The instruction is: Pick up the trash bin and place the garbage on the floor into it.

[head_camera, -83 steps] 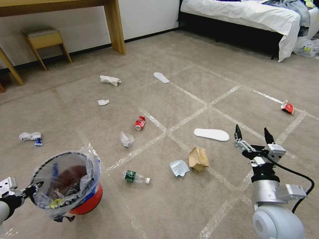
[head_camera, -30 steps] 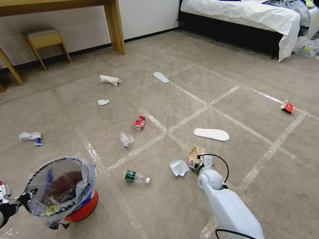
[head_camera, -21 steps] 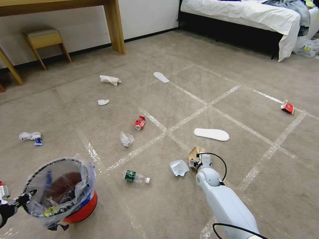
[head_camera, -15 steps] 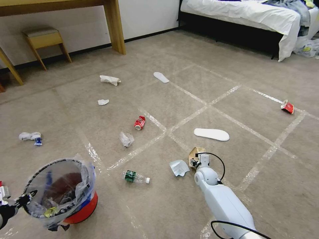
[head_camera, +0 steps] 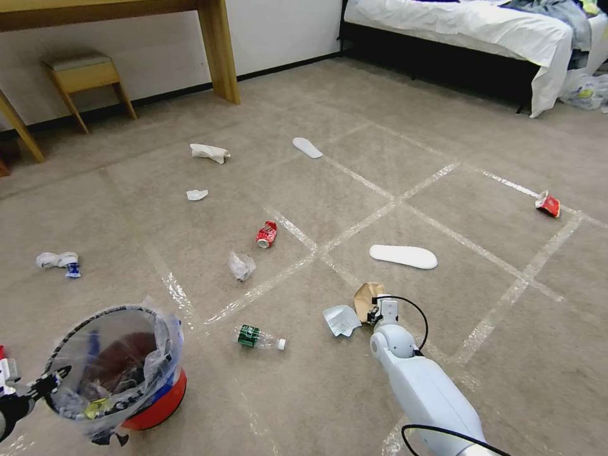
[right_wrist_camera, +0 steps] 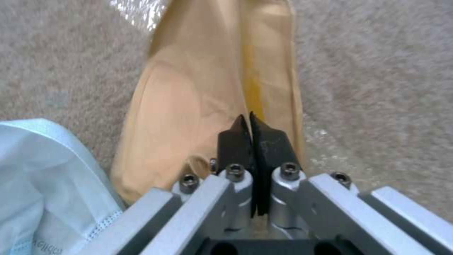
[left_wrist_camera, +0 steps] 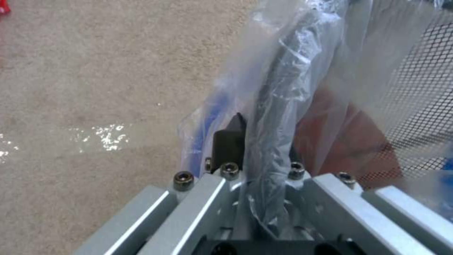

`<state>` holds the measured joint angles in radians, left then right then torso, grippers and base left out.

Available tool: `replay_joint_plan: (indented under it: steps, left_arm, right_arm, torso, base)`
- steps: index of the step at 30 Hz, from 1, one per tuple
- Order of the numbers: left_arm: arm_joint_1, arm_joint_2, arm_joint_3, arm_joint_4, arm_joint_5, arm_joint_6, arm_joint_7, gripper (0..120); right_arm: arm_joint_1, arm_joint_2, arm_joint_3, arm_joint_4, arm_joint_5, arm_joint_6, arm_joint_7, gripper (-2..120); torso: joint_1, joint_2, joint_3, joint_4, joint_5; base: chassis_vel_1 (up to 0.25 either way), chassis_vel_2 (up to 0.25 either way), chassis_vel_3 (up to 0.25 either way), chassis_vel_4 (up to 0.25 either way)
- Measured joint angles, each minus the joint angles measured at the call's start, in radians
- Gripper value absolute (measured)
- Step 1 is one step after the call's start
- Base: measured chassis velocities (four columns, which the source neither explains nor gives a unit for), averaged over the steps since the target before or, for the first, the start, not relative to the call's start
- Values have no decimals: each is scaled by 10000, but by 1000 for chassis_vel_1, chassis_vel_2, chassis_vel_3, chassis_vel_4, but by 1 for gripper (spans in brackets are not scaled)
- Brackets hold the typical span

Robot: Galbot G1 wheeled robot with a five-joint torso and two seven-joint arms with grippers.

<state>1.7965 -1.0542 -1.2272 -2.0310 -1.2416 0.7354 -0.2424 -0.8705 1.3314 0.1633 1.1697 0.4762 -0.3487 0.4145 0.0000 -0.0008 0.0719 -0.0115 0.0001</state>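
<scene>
The trash bin (head_camera: 136,386), a red bucket with a crinkly clear liner, hangs low at the near left. My left gripper (head_camera: 45,384) is shut on its dark rim (left_wrist_camera: 278,88), with the plastic bunched between the fingers (left_wrist_camera: 231,136). My right gripper (head_camera: 375,310) reaches down to the floor (head_camera: 443,190) and is shut on the edge of the brown paper bag (right_wrist_camera: 189,88), its fingertips (right_wrist_camera: 264,138) pressed together. More garbage lies around: a pale blue mask (head_camera: 342,320), a plastic bottle (head_camera: 258,337), a red can (head_camera: 266,234) and a white slipper (head_camera: 403,256).
Farther off lie tissues (head_camera: 209,152), a second slipper (head_camera: 307,147), a clear wrapper (head_camera: 241,265) and a red wrapper (head_camera: 548,204). A wooden stool (head_camera: 85,76) and table leg (head_camera: 219,50) stand by the far wall. A bed (head_camera: 481,31) fills the far right.
My right arm came down from a raised, open pose to the brown paper bag and shut on it; the bag's shape has shifted. The bin has sunk slightly in my left gripper.
</scene>
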Motion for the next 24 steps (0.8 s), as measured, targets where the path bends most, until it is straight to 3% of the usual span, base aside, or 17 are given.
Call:
replay_joint_plan:
  steps: [11, 15, 16, 19, 24]
  left_arm:
    - [-140, 24, 154, -430, -142, 0, -121, 1]
    - [-484, 170, 375, -580, -423, 0, -287, 1]
    - [-484, 170, 375, -580, -423, 0, -287, 1]
    - [-836, 338, 715, -703, -742, 0, -523, 1]
    - [-1169, 496, 1181, -905, -965, 0, -782, 1]
  right_arm:
    - [-1419, -1073, 1008, 3090, 787, 134, -283, 0]
    - [-2127, -2135, 1544, 5310, 1458, 477, -708, 0]
    - [-2127, -2135, 1544, 5310, 1458, 477, -708, 0]
    - [-2500, -2839, 1760, 6863, 2101, 1031, -1293, 0]
    - [-2641, -3338, 1722, 8025, 2536, 1653, -1816, 0]
  torso:
    - [0, 1, 0, 0, 2]
    - [0, 1, -1, -1, -1]
    - [0, 1, -1, -1, -1]
    - [0, 1, -1, -3, -3]
    - [0, 1, -2, 2, 0]
  base:
    - [0, 0, 0, 0]
    - [0, 0, 0, 0]
    - [0, 0, 0, 0]
    - [0, 0, 0, 0]
    - [0, 0, 0, 0]
